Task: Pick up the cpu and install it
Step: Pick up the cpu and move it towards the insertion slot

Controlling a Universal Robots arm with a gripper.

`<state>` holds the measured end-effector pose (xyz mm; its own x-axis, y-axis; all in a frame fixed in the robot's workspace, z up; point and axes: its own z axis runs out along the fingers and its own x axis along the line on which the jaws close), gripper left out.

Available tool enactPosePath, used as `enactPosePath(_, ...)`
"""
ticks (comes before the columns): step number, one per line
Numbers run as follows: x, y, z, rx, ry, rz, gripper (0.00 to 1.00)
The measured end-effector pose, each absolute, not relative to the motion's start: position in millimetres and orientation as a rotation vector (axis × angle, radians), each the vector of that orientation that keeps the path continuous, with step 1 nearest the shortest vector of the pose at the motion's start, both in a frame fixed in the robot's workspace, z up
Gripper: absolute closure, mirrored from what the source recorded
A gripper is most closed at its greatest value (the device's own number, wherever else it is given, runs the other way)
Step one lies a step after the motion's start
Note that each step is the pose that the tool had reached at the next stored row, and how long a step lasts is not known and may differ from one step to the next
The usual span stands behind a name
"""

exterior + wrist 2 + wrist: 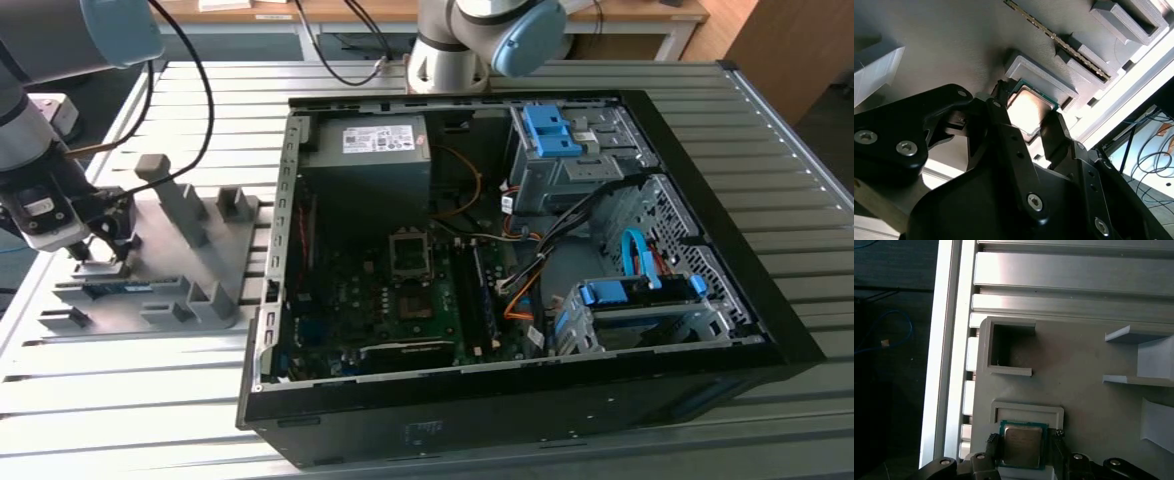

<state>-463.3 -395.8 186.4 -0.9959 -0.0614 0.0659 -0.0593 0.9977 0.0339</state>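
The gripper (100,255) is positioned low over the grey fixture plate (247,250), which is laid on the slatted metal table (747,130) at the exterior view's left, just beside the open computer case (747,330). The cpu (1029,107) is seated flat, metal face up, in a shallow framed recess of the fixture plate (954,40), as is seen in both wrist views. The gripper (1026,112) is centred over the chip, and its fingers (1054,134) are set to a narrow opening that brackets it, with one finger placed just beside each of two opposite edges. In the first wrist view the cpu (1022,444) is framed by the gripper (1024,440), with the dark fingertips (993,442) level with the chip, and the green border of the chip is bounded by the recess wall of the fixture plate (1079,380). A long thin memory stick (1064,42) is held on edge in a neighbouring slot of the plate. Inside the case, the motherboard (400,300) is exposed, well apart from the gripper, and a square socket (407,247) is seen on it.
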Motion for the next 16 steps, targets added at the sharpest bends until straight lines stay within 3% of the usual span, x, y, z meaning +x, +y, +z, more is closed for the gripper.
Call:
enactPosePath(2, -463.3, -395.8, 186.4, 0.093, -3.073, -0.049, 0.46)
enactPosePath(3, -463.3, -395.8, 186.4, 0.093, -3.073, -0.049, 0.4)
enactPosePath(16, -456.2, -397.9, 186.1, 0.093, -3.07, -0.049, 0.4)
